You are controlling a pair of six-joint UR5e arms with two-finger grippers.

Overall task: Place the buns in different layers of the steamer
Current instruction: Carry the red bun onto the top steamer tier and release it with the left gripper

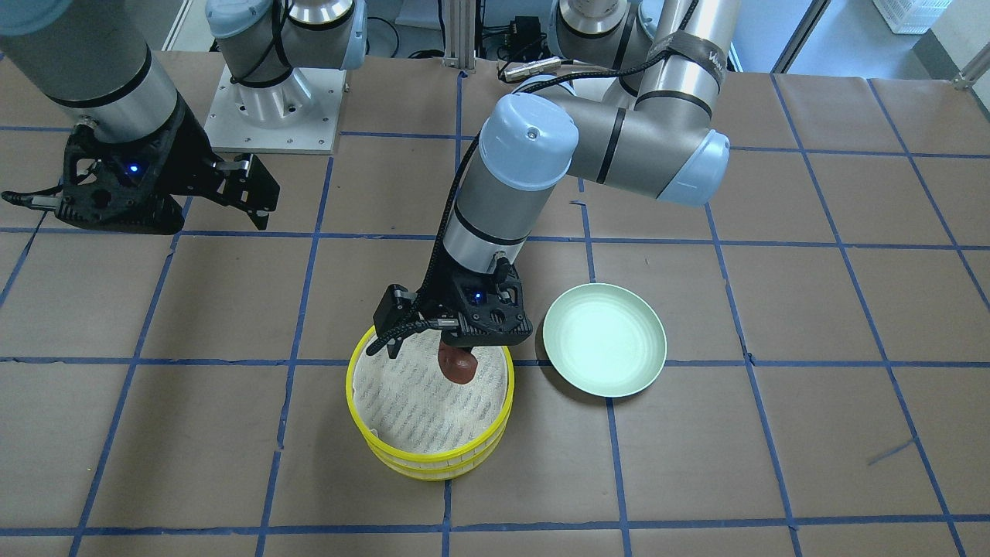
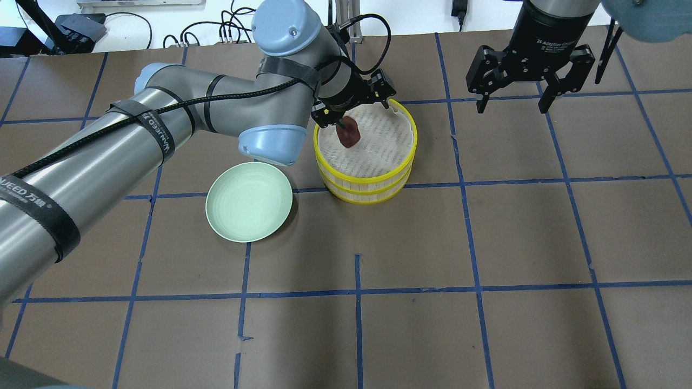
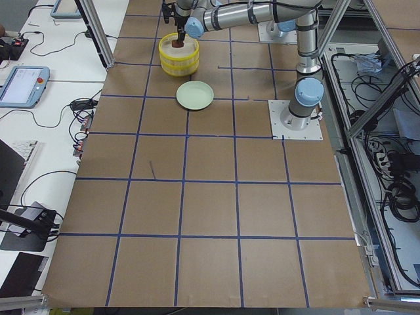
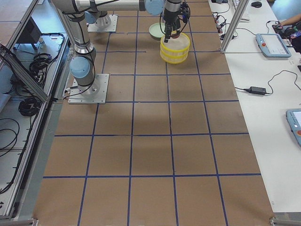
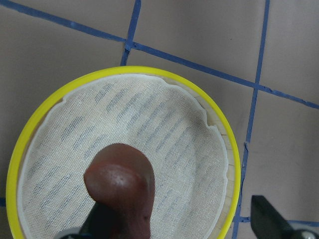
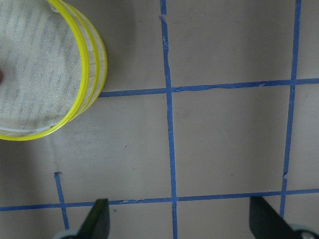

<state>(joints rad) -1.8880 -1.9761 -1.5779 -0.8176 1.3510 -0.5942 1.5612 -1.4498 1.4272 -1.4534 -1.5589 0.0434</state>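
1. Left gripper (image 5: 182, 226): jaws stand wide, about the same spread as the right one in its own wrist view. It is not clamped on anything.
2. Reddish-brown bun (image 5: 119, 181) sits against one left finger (image 5: 97, 225). The opposite finger (image 5: 269, 221) is well clear of it, with bare mesh between them.
3. The bun stands upright with its rounded end toward the wrist camera. It is inside the rim of the top steamer tray (image 2: 373, 174), off-centre toward the robot's side.
4. I cannot tell whether the bun's lower end touches the white mesh cloth (image 2: 381, 146) or hangs just above it.
5. The top steamer tray is stacked on the lower steamer tray (image 2: 367, 198), rims aligned. The lower tray's interior is hidden.
6. Right gripper (image 2: 511, 104): fingers spread fully and holding nothing. It hangs above the brown table (image 2: 513, 243), well apart from the stack, which shows in a corner of the right wrist view.
7. Pale green plate (image 2: 248, 201) lies flat on the table just beside the stack, on the left arm's side, not touching it.
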